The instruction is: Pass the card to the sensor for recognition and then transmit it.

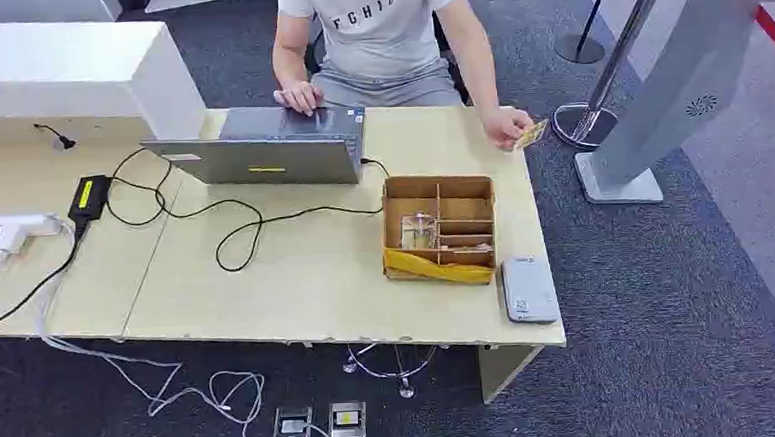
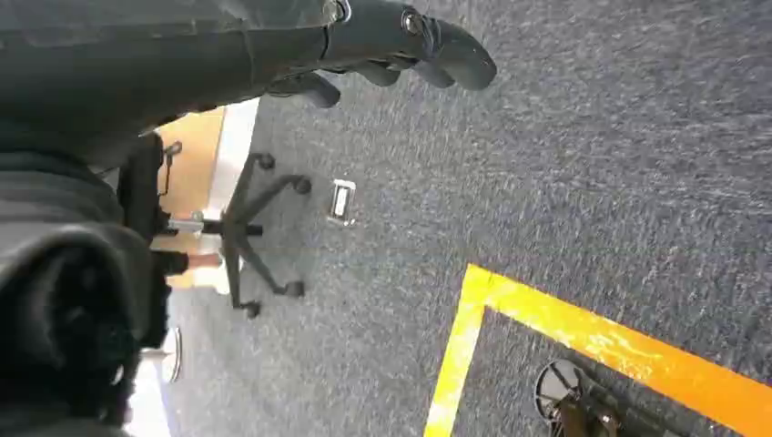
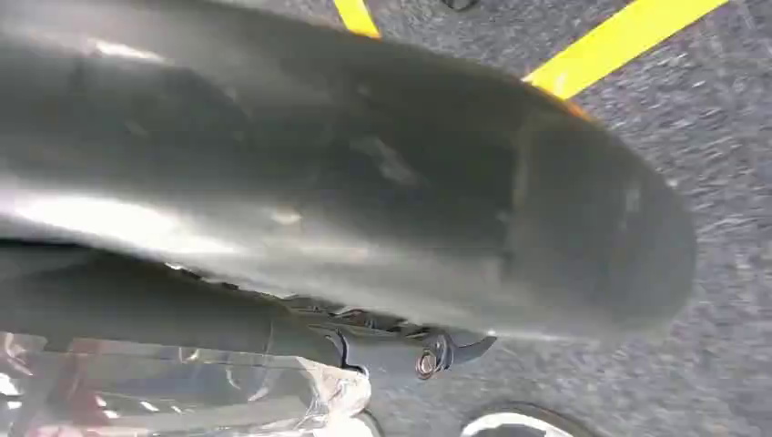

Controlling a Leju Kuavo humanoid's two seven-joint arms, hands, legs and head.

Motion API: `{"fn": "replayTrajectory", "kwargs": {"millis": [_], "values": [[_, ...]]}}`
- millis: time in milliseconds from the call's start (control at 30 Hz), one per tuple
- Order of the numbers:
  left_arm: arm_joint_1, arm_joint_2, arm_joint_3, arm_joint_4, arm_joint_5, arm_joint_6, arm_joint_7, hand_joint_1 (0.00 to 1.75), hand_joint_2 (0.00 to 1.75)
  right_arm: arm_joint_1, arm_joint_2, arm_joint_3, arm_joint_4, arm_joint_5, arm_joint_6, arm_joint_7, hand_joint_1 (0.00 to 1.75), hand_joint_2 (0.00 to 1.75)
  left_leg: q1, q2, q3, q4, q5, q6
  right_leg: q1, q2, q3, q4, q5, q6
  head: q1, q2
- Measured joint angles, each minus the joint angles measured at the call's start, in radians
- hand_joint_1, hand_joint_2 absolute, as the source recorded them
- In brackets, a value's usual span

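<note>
Three views cover this moment. Head view: a person sits behind the desk (image 1: 297, 283), one hand on the laptop (image 1: 270, 150) and the other hand (image 1: 504, 124) at the desk's far right corner, pinching the card (image 1: 531, 134) just off the desk edge. The grey sensor (image 1: 528, 289) lies flat at the near right corner, just beside the cardboard box (image 1: 438, 229), which is divided into compartments; its contents are too small to identify. The person's head is cut off by the frame edge.

Left wrist view: the left hand (image 2: 382, 45) hangs over grey carpet (image 2: 592, 164), dark fingers (image 2: 455, 55) slightly curled and apart, holding nothing. A yellow floor line (image 2: 583, 332) and an office chair base (image 2: 250, 228) lie beyond it.

Right wrist view: the right hand (image 3: 364, 209) shows as a blurred grey cover very close to the lens. It is open and appears empty. Carpet and yellow tape (image 3: 619, 36) appear past it.
</note>
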Motion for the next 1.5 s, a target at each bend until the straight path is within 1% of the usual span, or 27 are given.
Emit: {"fn": "replayTrajectory", "kwargs": {"millis": [167, 467, 600, 667, 700, 767, 800, 867, 900, 933, 1000, 1033, 1067, 1100, 1167, 1233, 1267, 1300, 1333, 1367, 1467, 1500], "values": [[0.002, 0.000, 0.018, 0.000, 0.008, -0.012, 0.002, 0.00, 0.00, 0.001, 0.000, 0.000, -0.014, -0.061, -0.016, 0.047, 0.00, 0.00, 0.000, 0.000, 0.000, 0.000, 0.000, 0.000, 0.000, 0.000, 0.000, 0.000, 0.000, 0.000, 0.000, 0.000], [0.002, 0.000, 0.025, 0.000, 0.008, -0.012, 0.002, 0.00, 0.00, 0.001, -0.001, 0.000, -0.023, -0.069, -0.016, 0.055, 0.00, 0.00, 0.000, 0.000, 0.000, 0.000, 0.000, 0.000, 0.000, 0.000, 0.000, 0.000, 0.000, 0.000, 0.000, 0.000], [0.003, 0.001, 0.025, 0.000, 0.008, -0.014, 0.011, 0.00, 0.00, -0.001, -0.008, 0.001, -0.022, -0.087, -0.016, 0.106, 0.00, 0.00, 0.000, 0.000, 0.000, 0.000, 0.000, 0.000, 0.000, 0.000, 0.000, 0.000, 0.000, 0.000, 0.000, 0.000], [0.003, 0.001, 0.025, 0.000, 0.013, -0.010, 0.013, 0.00, 0.00, -0.004, -0.020, 0.001, -0.020, -0.089, -0.016, 0.115, 0.00, 0.00, 0.000, 0.000, 0.000, 0.000, 0.000, 0.000, 0.000, 0.000, 0.000, 0.000, 0.000, 0.000, 0.000, 0.000], [0.003, 0.002, 0.025, 0.000, 0.015, -0.008, 0.015, 0.00, 0.00, -0.006, -0.029, 0.001, -0.017, -0.089, -0.016, 0.111, 0.00, 0.00, -0.001, 0.000, 0.000, 0.000, 0.000, 0.000, -0.001, 0.000, 0.000, 0.000, 0.000, 0.000, 0.000, 0.000], [0.003, 0.003, 0.025, 0.000, 0.024, -0.004, 0.026, 0.00, 0.00, -0.015, -0.062, -0.010, 0.006, -0.089, -0.017, 0.073, 0.00, 0.00, -0.002, 0.000, 0.000, 0.000, 0.000, 0.000, -0.002, 0.000, 0.000, 0.000, 0.000, 0.000, 0.000, 0.000], [0.003, 0.005, 0.025, 0.000, 0.026, -0.003, 0.035, 0.00, 0.00, -0.018, -0.081, -0.023, 0.017, -0.089, -0.017, 0.034, 0.00, 0.00, -0.002, 0.000, 0.000, 0.000, 0.000, 0.001, -0.002, 0.000, 0.000, 0.000, 0.000, 0.001, 0.000, 0.000], [0.003, 0.008, 0.025, 0.000, 0.033, -0.002, 0.053, 0.00, 0.00, -0.019, -0.136, -0.064, 0.028, -0.089, -0.018, -0.066, 0.00, 0.00, -0.004, 0.000, 0.000, 0.000, 0.000, 0.001, -0.004, 0.000, 0.000, 0.000, 0.001, 0.001, 0.000, 0.000], [0.003, 0.010, 0.025, 0.000, 0.039, -0.003, 0.064, 0.00, 0.00, -0.017, -0.178, -0.101, 0.027, -0.089, -0.018, -0.153, 0.00, 1.75, -0.005, 0.000, 0.000, 0.000, 0.000, 0.002, -0.005, -0.001, 0.000, 0.000, 0.001, 0.001, 0.000, 0.000], [0.003, 0.011, 0.025, 0.000, 0.045, -0.004, 0.068, 0.00, 0.00, -0.016, -0.213, -0.138, 0.022, -0.089, -0.018, -0.234, 0.00, 1.75, -0.006, 0.000, 0.000, 0.000, 0.000, 0.002, -0.006, -0.001, 0.000, 0.000, 0.001, 0.001, 0.000, 0.000], [0.003, 0.012, 0.026, 0.000, 0.050, -0.009, 0.068, 0.00, 0.00, -0.019, -0.276, -0.202, 0.004, -0.088, -0.018, -0.350, 0.00, 1.75, -0.006, 0.000, -0.002, 0.000, 0.000, 0.002, -0.006, 0.000, 0.001, 0.000, 0.001, 0.002, 0.001, 0.000], [0.003, 0.012, 0.026, 0.000, 0.054, -0.014, 0.067, 0.00, 0.00, -0.023, -0.308, -0.234, -0.011, -0.083, -0.018, -0.392, 0.00, 1.75, -0.006, 0.000, -0.002, 0.000, 0.000, 0.003, -0.006, 0.000, 0.001, 0.000, 0.001, 0.002, 0.000, 0.000], [0.003, 0.011, 0.027, 0.000, 0.054, -0.021, 0.062, 0.00, 0.00, -0.028, -0.335, -0.258, -0.025, -0.071, -0.018, -0.414, 0.00, 1.75, -0.006, 0.000, -0.002, 0.000, 0.000, 0.003, -0.006, 0.000, 0.001, 0.000, 0.001, 0.002, 0.000, 0.000], [0.002, 0.011, 0.029, 0.002, 0.054, -0.030, 0.055, 0.00, 0.00, -0.033, -0.366, -0.287, -0.045, -0.038, -0.018, -0.423, 0.00, 1.75, -0.006, 0.000, -0.002, 0.000, 0.000, 0.003, -0.006, 0.000, 0.001, 0.000, 0.001, 0.002, 0.000, 0.000], [0.000, 0.010, 0.033, 0.008, 0.047, -0.048, 0.042, 0.00, 0.00, -0.042, -0.423, -0.352, -0.087, 0.064, -0.018, -0.422, 0.00, 1.75, -0.007, 0.000, -0.002, 0.000, 0.001, 0.005, -0.007, -0.002, 0.001, 0.000, 0.001, 0.003, 0.000, 0.000], [0.000, 0.006, 0.040, 0.015, 0.041, -0.065, 0.031, 0.00, 0.00, -0.043, -0.476, -0.445, -0.138, 0.215, -0.018, -0.392, 0.00, 1.75, -0.006, -0.002, -0.002, 0.000, 0.001, 0.006, -0.006, -0.003, 0.001, 0.000, 0.002, 0.003, 0.000, 0.000], [0.000, 0.005, 0.042, 0.019, 0.037, -0.070, 0.025, 0.00, 0.00, -0.040, -0.496, -0.499, -0.168, 0.315, -0.018, -0.352, 0.00, 1.75, -0.006, -0.002, -0.003, 0.000, 0.001, 0.006, -0.006, -0.003, 0.002, 0.000, 0.002, 0.003, 0.000, 0.000], [0.000, 0.004, 0.042, 0.023, 0.034, -0.075, 0.019, 0.00, 0.00, -0.032, -0.515, -0.566, -0.208, 0.456, -0.018, -0.290, 0.00, 1.75, -0.006, -0.003, -0.003, 0.000, 0.001, 0.006, -0.006, -0.004, 0.002, 0.000, 0.002, 0.003, 0.000, 0.000], [0.000, 0.003, 0.043, 0.026, 0.032, -0.078, 0.014, 0.00, 0.00, -0.023, -0.525, -0.618, -0.244, 0.563, -0.018, -0.226, 0.00, 1.75, -0.006, -0.003, -0.003, 0.000, 0.002, 0.006, -0.006, -0.003, 0.002, 0.000, 0.002, 0.003, 0.000, 0.000], [0.000, 0.002, 0.044, 0.031, 0.028, -0.082, 0.010, 0.00, 0.00, -0.018, -0.536, -0.698, -0.300, 0.697, -0.018, -0.140, 0.00, 1.75, -0.005, -0.003, -0.003, 0.000, 0.002, 0.006, -0.005, -0.003, 0.003, 0.000, 0.002, 0.003, 0.000, 0.000], [-0.002, 0.001, 0.048, 0.040, 0.018, -0.083, 0.005, 0.00, 0.00, -0.013, -0.561, -0.859, -0.454, 0.945, -0.018, 0.064, 0.00, 1.75, -0.006, -0.005, -0.003, 0.000, 0.002, 0.005, -0.006, -0.006, 0.003, 0.001, 0.002, 0.003, 0.000, 0.000], [-0.003, 0.000, 0.049, 0.044, 0.014, -0.083, 0.005, 0.00, 0.00, -0.018, -0.571, -0.910, -0.495, 0.988, -0.018, 0.100, 0.00, 1.75, -0.006, -0.007, -0.003, 0.000, 0.003, 0.006, -0.006, -0.008, 0.003, 0.001, 0.002, 0.003, -0.001, 0.000]]}}
